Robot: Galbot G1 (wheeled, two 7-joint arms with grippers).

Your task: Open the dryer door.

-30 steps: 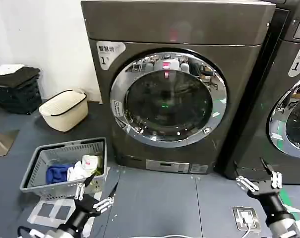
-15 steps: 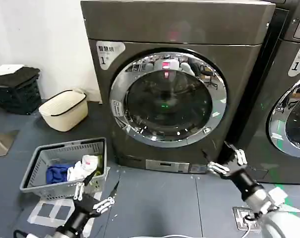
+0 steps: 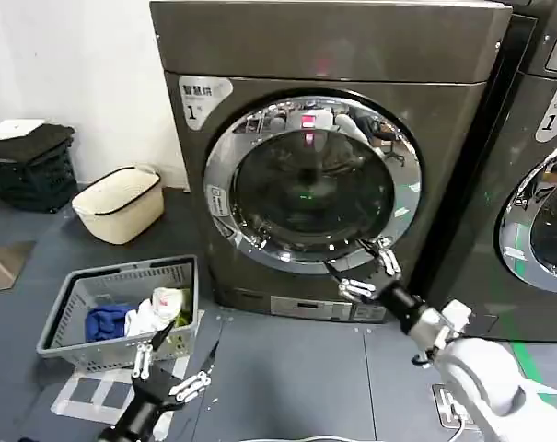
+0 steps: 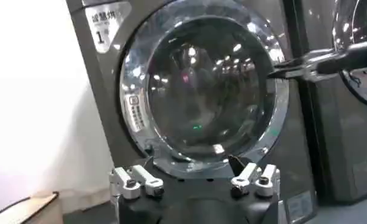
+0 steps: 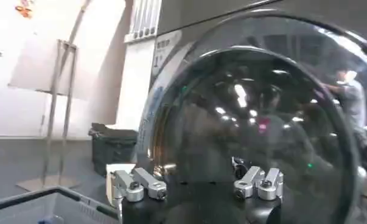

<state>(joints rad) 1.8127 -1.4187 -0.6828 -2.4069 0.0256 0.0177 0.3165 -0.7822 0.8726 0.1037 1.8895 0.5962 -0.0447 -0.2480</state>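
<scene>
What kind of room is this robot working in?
Most likely a laundry room or laundromat. Two front-loading machines stand side by side with numbered stickers: the dryer door faces the camera, and a second machine stands to its right. On the floor sits a grey laundry basket with clothes in it.

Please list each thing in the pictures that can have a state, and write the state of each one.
dryer door: shut, flush against the machine front.
right gripper: open, raised at the lower right part of the door's chrome rim.
left gripper: open, held low above the floor beside the grey basket.
grey basket: upright on the floor, holding clothes.
cream basket: upright by the wall.
second machine's door: shut.
</scene>
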